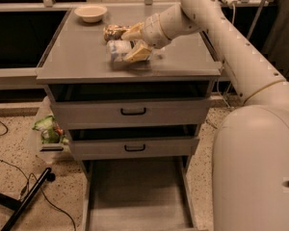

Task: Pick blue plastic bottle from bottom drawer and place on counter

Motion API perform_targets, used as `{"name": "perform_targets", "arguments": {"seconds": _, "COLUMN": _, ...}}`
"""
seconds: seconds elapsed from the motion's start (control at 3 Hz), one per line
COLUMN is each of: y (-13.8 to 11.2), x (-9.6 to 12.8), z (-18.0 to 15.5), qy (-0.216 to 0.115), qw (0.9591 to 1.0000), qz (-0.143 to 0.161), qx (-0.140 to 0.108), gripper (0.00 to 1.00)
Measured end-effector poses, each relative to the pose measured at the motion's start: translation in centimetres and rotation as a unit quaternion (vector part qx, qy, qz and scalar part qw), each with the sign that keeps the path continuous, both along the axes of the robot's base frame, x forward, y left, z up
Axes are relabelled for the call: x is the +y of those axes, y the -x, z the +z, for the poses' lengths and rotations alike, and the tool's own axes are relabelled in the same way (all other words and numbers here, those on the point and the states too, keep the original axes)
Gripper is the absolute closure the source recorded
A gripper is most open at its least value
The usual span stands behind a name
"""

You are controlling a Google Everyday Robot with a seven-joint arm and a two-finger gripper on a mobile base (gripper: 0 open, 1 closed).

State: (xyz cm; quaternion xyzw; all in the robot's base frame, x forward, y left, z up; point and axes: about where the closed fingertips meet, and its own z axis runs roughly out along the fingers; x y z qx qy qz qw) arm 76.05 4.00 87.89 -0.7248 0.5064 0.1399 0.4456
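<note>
The blue plastic bottle (117,50) lies on its side on the counter (77,57), near the middle. My gripper (128,45) reaches in from the right and is opening around the bottle, one tan finger on each side, with the bottle resting on the counter top. The bottom drawer (137,196) stands pulled out at the bottom of the view, its bare floor showing. My arm crosses from the upper right and its big white body fills the right side.
A shiny foil snack packet (113,32) lies just behind the bottle. A pale bowl (90,12) sits at the counter's back left. Two grey drawers with black handles (133,111) are slightly ajar. A bin with green packets (48,130) and a black stand with cables (24,201) are on the floor at left.
</note>
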Motion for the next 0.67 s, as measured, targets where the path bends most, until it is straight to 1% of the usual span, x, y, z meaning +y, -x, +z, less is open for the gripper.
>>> {"name": "perform_targets", "arguments": {"seconds": 0.33, "y": 0.00, "x": 0.01, "z": -0.01, "qy": 0.000, "qw": 1.0000, "qz": 0.000, "qx": 0.000, "gripper": 0.00}}
{"name": "perform_targets", "arguments": {"seconds": 0.67, "y": 0.00, "x": 0.01, "z": -0.01, "qy": 0.000, "qw": 1.0000, "qz": 0.000, "qx": 0.000, "gripper": 0.00}}
